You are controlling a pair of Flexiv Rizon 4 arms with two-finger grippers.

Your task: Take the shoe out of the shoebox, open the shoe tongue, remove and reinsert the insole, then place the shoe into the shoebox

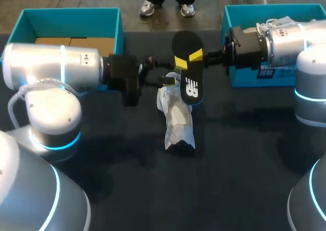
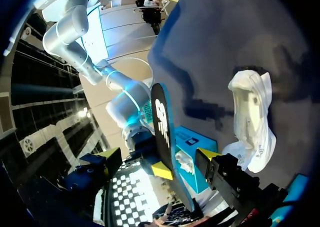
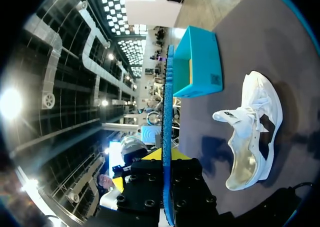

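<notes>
The shoe [image 1: 179,120] is lying nearest me on the table [image 1: 244,154], out of both boxes. Its mouth is gaping, which I judge leaves it ready to take the insole back. Just past its far end, the right gripper [image 1: 189,59] is pinching the black insole [image 1: 189,70] by one edge and holding it clear above the shoe, probably so that it can be lined up with the opening. The left gripper [image 2: 157,154] is standing spread wide, one finger on each side of the insole without clamping it, having just handed it over to the right one. Farthest off, one teal box [image 1: 71,18] is sitting behind the left arm and another box [image 1: 239,17] behind the right.
</notes>
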